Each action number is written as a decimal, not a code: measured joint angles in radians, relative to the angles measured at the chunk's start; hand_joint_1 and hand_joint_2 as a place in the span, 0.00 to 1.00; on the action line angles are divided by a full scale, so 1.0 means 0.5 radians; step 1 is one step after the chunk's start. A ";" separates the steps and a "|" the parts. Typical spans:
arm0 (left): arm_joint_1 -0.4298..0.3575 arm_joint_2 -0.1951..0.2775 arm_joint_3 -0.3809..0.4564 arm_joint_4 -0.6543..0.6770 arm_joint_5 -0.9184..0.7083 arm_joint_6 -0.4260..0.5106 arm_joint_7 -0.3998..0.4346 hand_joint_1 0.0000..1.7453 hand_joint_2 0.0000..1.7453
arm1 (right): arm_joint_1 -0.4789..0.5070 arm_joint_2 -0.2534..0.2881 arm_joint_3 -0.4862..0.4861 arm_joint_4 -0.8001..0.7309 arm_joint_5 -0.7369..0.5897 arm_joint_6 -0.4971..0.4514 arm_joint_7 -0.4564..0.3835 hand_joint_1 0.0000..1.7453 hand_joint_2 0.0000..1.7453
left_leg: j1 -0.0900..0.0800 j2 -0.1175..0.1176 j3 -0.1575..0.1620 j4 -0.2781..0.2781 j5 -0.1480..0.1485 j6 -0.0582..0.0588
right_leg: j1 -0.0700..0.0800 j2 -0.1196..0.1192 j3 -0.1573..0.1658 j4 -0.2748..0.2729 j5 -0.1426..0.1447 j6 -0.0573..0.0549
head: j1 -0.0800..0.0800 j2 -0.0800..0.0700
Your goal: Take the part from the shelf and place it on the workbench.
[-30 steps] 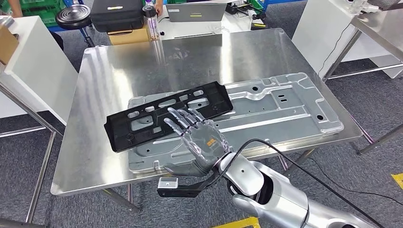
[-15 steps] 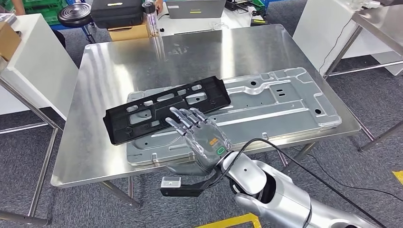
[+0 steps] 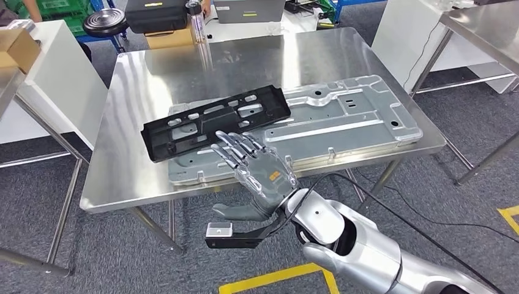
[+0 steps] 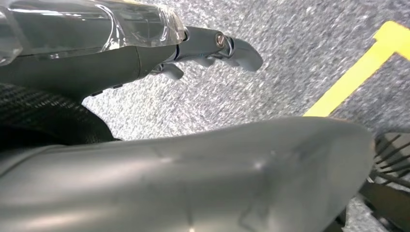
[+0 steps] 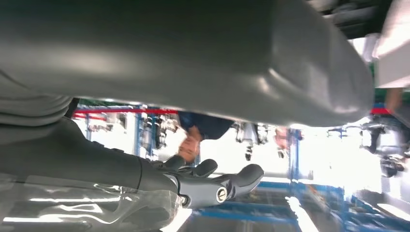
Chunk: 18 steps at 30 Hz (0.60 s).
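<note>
Now the right hand point(image 3: 260, 174), fingers spread and empty, has drawn back off the black part point(image 3: 214, 122) left at centre on the workbench point(image 3: 122, 190); placement looks done

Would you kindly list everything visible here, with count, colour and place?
Black part: one, black, lying across the plate's left end on the workbench.
Plate: one, grey metal, flat on the workbench.
Workbench: one, steel, centre.
Clear tube: one, upright beyond the workbench's far edge.
Black case: one, beyond the workbench, far left.
Cardboard box: one, brown, on a white stand at left.
Floor tape: yellow, on grey carpet near the robot.
Right hand: one, silver, fingers apart, holding nothing, over the workbench's near edge.
Left hand: one, grey, above the carpet.
</note>
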 joint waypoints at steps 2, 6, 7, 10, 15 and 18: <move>-0.001 -0.002 0.001 0.001 0.001 0.000 -0.007 0.00 0.00 | -0.002 -0.003 0.000 0.001 -0.006 0.000 -0.001 0.00 0.00 | 0.016 0.006 -0.058 -0.010 0.074 0.024 | -0.001 0.004 -0.036 0.026 -0.086 0.021 | -0.003 0.000; -0.007 -0.004 0.001 0.001 -0.001 0.000 -0.013 0.00 0.00 | -0.002 -0.005 0.001 0.002 -0.013 0.000 -0.014 0.00 0.00 | 0.028 0.025 -0.207 -0.010 0.218 0.038 | -0.016 0.002 -0.123 0.587 -0.536 0.062 | 0.004 0.000; -0.009 -0.004 0.001 0.001 -0.001 0.000 -0.013 0.00 0.00 | -0.002 -0.005 0.001 0.002 -0.014 -0.001 -0.018 0.00 0.00 | 0.030 0.030 -0.246 -0.008 0.250 0.034 | -0.021 0.002 -0.111 0.710 -0.535 0.071 | 0.004 0.000; -0.015 -0.004 0.002 0.001 -0.001 0.000 -0.016 0.00 0.00 | -0.003 -0.004 0.002 0.002 -0.020 -0.004 -0.023 0.00 0.00 | 0.038 0.034 -0.362 0.009 0.340 0.009 | -0.043 0.005 0.138 0.644 -0.407 0.096 | 0.005 0.000; -0.022 0.005 0.003 0.001 -0.002 -0.002 -0.019 0.00 0.00 | -0.023 0.004 0.001 0.002 -0.031 -0.018 -0.031 0.00 0.00 | 0.035 0.019 -0.433 0.001 0.475 -0.053 | -0.038 0.016 0.606 0.001 -0.589 0.039 | 0.009 0.000; -0.019 0.007 0.003 0.001 -0.001 -0.004 -0.019 0.00 0.00 | -0.020 0.003 0.003 0.006 -0.032 -0.021 -0.031 0.00 0.00 | 0.053 0.021 -0.503 0.103 0.336 -0.082 | -0.034 -0.004 0.513 0.014 -0.508 -0.023 | 0.007 0.000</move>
